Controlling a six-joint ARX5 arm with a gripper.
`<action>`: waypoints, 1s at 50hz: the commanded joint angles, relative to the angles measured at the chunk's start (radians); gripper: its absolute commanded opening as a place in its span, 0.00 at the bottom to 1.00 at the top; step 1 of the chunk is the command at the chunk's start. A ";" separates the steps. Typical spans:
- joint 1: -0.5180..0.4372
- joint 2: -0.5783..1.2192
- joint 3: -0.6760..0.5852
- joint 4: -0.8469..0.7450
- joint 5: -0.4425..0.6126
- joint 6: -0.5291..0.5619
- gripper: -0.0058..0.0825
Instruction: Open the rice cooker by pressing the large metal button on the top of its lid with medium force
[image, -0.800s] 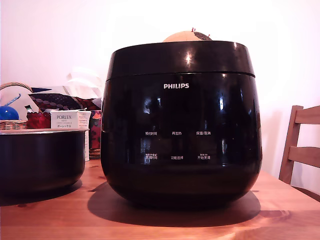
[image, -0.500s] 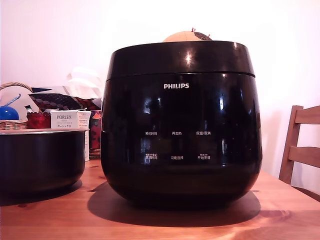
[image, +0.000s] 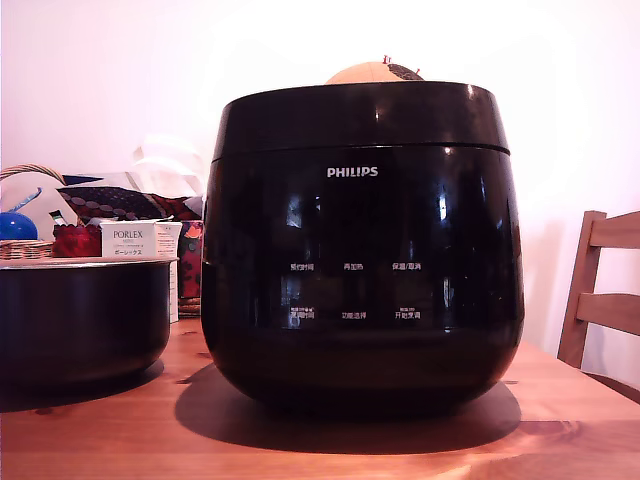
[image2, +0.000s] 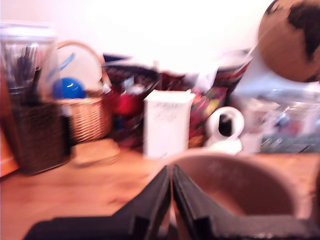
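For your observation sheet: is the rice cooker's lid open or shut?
Shut. In the exterior view the lid sits flat on the rice cooker, one thin seam between them.

1. You could not see the lid's (image: 360, 115) top from the exterior view.
2. Your wrist view was blurred throughout.
3. The chair (image: 603, 295) was cut off at the exterior view's right edge.

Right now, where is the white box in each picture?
Exterior view: the white box is at the exterior view's left, behind the low black pot and beside the rice cooker.
Wrist view: the white box stands straight beyond the gripper, on the wooden table.
Shared landmark: the wicker basket holding a blue ball shows near the box in both.
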 joint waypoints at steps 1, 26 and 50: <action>-0.006 -0.009 -0.027 0.036 0.048 -0.074 0.04; -0.230 0.063 0.216 -0.005 0.240 -0.172 0.04; -0.480 0.389 0.270 0.183 0.262 -0.171 0.04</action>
